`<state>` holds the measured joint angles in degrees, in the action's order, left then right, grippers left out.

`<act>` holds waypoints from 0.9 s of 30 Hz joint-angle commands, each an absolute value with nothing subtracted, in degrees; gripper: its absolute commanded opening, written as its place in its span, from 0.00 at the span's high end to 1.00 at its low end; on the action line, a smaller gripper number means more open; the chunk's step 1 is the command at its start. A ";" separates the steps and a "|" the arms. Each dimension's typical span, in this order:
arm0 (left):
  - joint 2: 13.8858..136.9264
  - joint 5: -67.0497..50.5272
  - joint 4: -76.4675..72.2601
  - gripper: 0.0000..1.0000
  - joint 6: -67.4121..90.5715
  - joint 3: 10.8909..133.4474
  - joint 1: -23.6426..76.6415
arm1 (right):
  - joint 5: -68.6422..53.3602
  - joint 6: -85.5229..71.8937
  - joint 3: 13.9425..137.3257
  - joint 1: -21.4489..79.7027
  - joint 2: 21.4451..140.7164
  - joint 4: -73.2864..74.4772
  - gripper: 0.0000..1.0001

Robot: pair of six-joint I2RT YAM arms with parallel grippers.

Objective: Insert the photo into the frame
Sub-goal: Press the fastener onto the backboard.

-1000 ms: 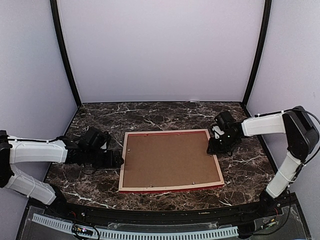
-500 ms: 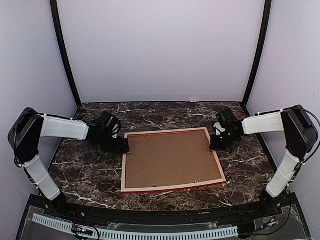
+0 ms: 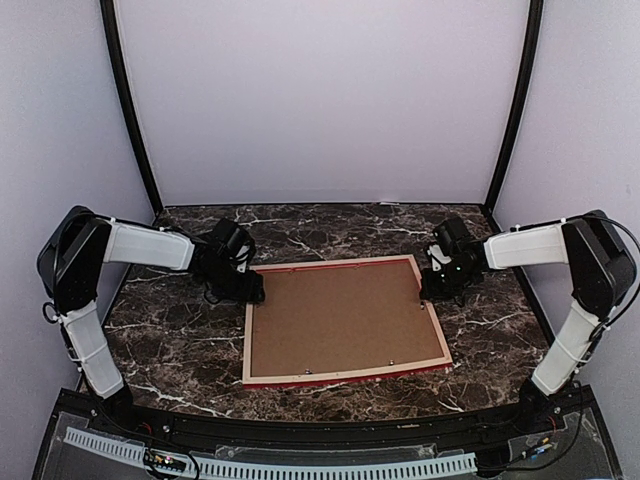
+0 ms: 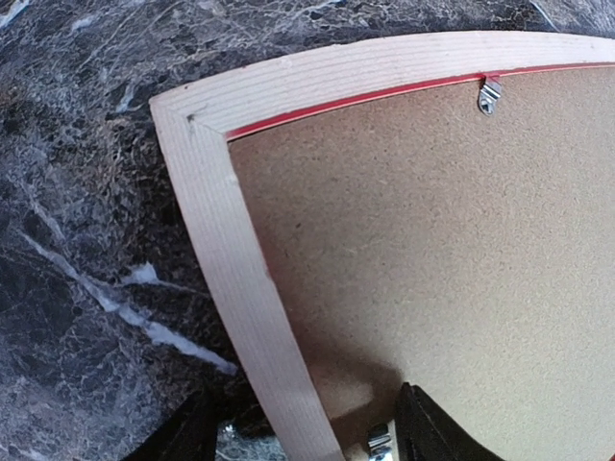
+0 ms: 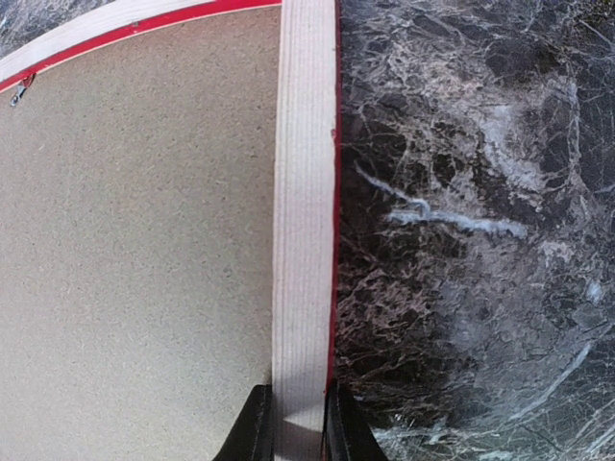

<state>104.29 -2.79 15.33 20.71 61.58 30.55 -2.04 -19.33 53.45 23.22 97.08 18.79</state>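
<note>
The frame (image 3: 246, 345) lies face down on the marble, its pale wood back up and a red edge showing along the near side. A brown backing board (image 3: 345, 318) fills it. The photo is hidden. My left gripper (image 3: 250, 290) is at the frame's far left corner. In the left wrist view it (image 4: 307, 437) is open, its fingers (image 4: 437, 432) straddling the left rail (image 4: 216, 240) with gaps on both sides. My right gripper (image 3: 432, 285) is at the right rail. In the right wrist view it (image 5: 300, 427) is shut on that rail (image 5: 306, 192).
The dark marble table (image 3: 180, 340) is walled by pale panels at the back and sides. A small metal tab (image 4: 490, 94) holds the backing board at the far rail. A black and clear ledge (image 3: 320, 440) runs along the near edge.
My left arm swung from the near left up to the frame's far left corner and now straddles its rail. My right gripper closed on the right rail. The frame shifted slightly.
</note>
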 commanded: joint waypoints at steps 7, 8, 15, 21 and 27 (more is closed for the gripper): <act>101.29 -5.75 17.70 0.38 23.87 56.28 30.58 | -1.12 -18.82 52.16 22.71 97.01 18.93 0.86; 101.05 -6.34 17.21 0.37 24.11 55.96 30.58 | -1.18 -18.82 52.20 22.75 97.04 18.91 0.86; 100.50 -6.16 16.58 0.35 24.78 54.90 30.54 | -1.43 -18.81 52.38 22.76 97.27 19.26 0.86; 101.43 -4.44 16.19 0.44 25.52 54.91 30.58 | -1.75 -18.68 52.25 22.76 97.20 19.21 0.86; 101.53 -3.59 15.49 0.53 26.67 54.64 30.58 | -2.08 -18.46 52.34 22.76 97.36 19.30 0.86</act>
<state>101.01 -4.60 12.73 25.36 56.55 30.55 -2.07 -19.09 53.34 23.22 97.01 18.65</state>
